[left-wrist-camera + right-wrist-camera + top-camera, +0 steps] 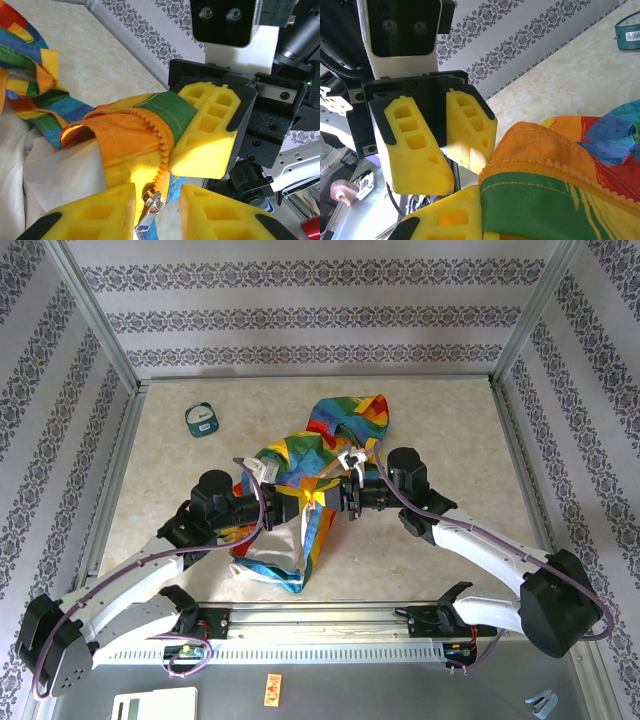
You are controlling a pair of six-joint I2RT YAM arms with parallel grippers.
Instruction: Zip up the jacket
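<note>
Bottom-centre of left wrist view, your left gripper (157,210) straddles the zipper pull (151,212) w/ part-open jaws, while the right gripper (210,132) clamps the jacket (125,135) hem taut for zipping.

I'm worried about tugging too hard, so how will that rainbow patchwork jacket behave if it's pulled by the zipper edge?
The rainbow patchwork jacket is probably floppy: it lies crumpled and folds over the yellow fingers. It seems light, thin cloth with whitish lining. Pulling would likely drag the bunched fabric rather than tension the orange zipper teeth.
</note>
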